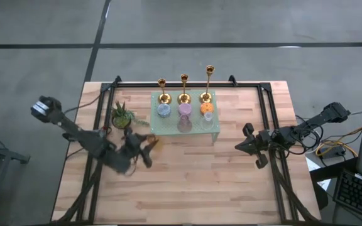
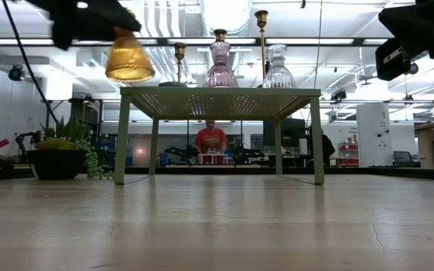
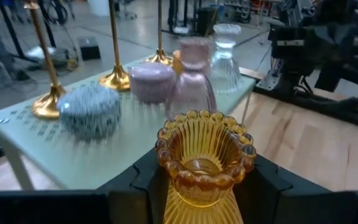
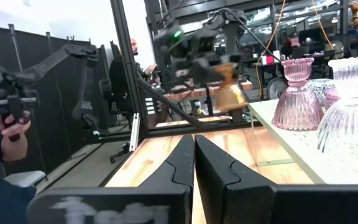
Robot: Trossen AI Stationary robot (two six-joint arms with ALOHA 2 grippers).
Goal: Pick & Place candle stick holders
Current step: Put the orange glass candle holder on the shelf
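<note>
**Amber glass holder held aloft beside the green stand**

The left gripper (image 3: 201,186) clamps an amber holder (image 3: 204,158) by the narrow waist just below its rim, mouth up, lifted clear of the table (image 1: 187,182) just off the green stand's (image 1: 168,129) near-left corner. It is pressed glass: rigid, slick, likely light, and brittle at the beaded rim, so the waist below that rim is the safer place to hold. On the raised green stand are three gold candlesticks (image 1: 184,91), a pink holder (image 3: 193,81), a clear holder (image 3: 226,56) and others. The right gripper (image 4: 194,165) waits right of the stand, fingers apparently pressed together, though the high view is too coarse to confirm.
</note>
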